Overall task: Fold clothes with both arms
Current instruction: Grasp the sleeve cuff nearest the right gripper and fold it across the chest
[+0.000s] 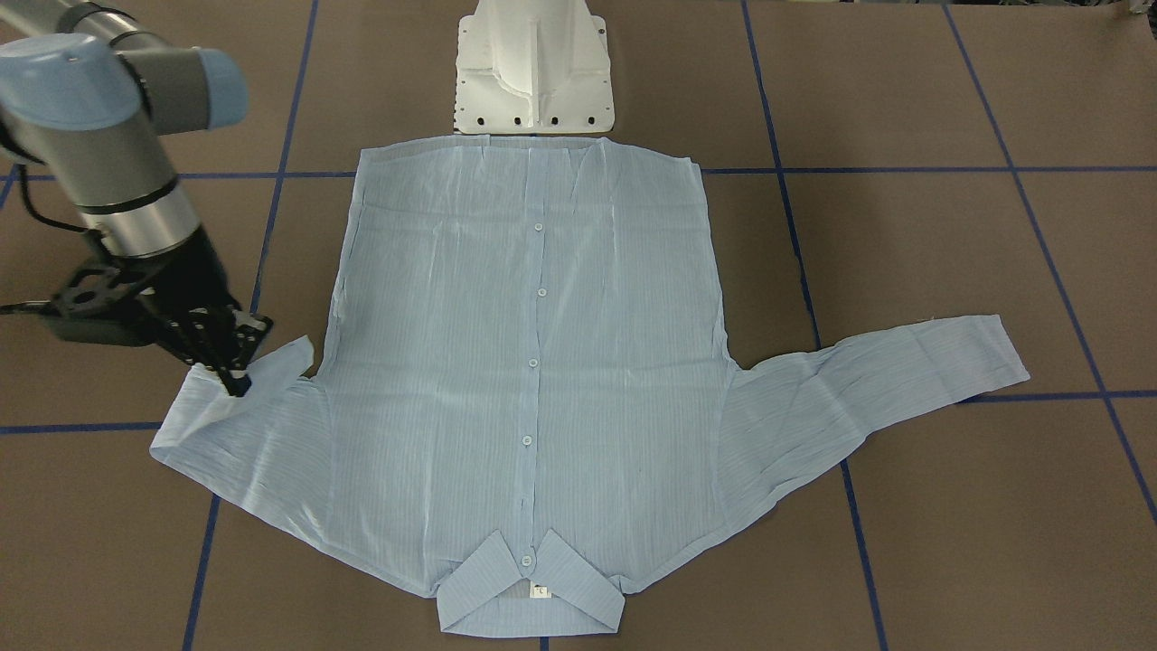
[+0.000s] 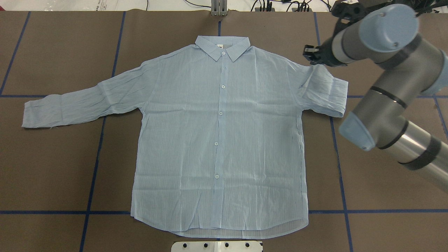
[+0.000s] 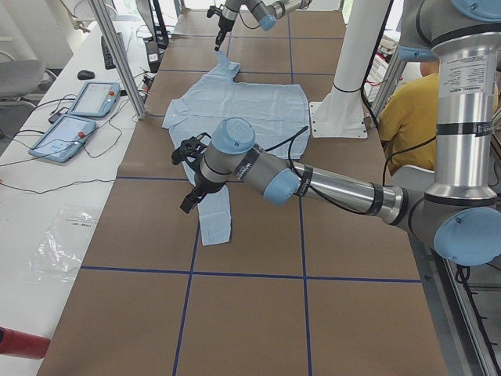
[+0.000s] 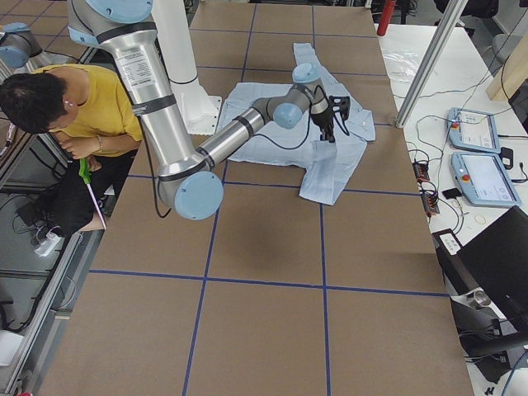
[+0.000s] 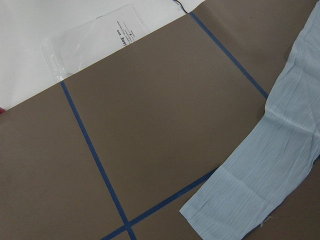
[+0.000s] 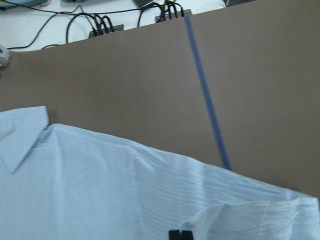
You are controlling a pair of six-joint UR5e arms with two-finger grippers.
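Note:
The light-blue shirt [image 2: 220, 140] lies flat and buttoned on the brown table, collar on the far side from the robot's base. Its left sleeve [image 2: 80, 101] stretches straight out. My right gripper [image 1: 239, 384] is shut on the right sleeve [image 1: 226, 434], which is folded back on itself with the cuff [image 1: 287, 354] turned inward. The right wrist view shows the fingertips [image 6: 175, 234] close together on that cloth. My left gripper [image 3: 190, 202] shows only in the exterior left view, above the table beside the left sleeve's cuff [image 5: 235, 210]. I cannot tell whether it is open or shut.
The white pedestal base [image 1: 533, 68] stands at the shirt's hem. Blue tape lines [image 2: 94, 164] cross the table. A plastic bag [image 5: 95, 40] lies beyond the table's left end. Teach pendants [image 4: 478, 157] lie on the side bench. A person in yellow [image 4: 82, 107] sits behind the robot.

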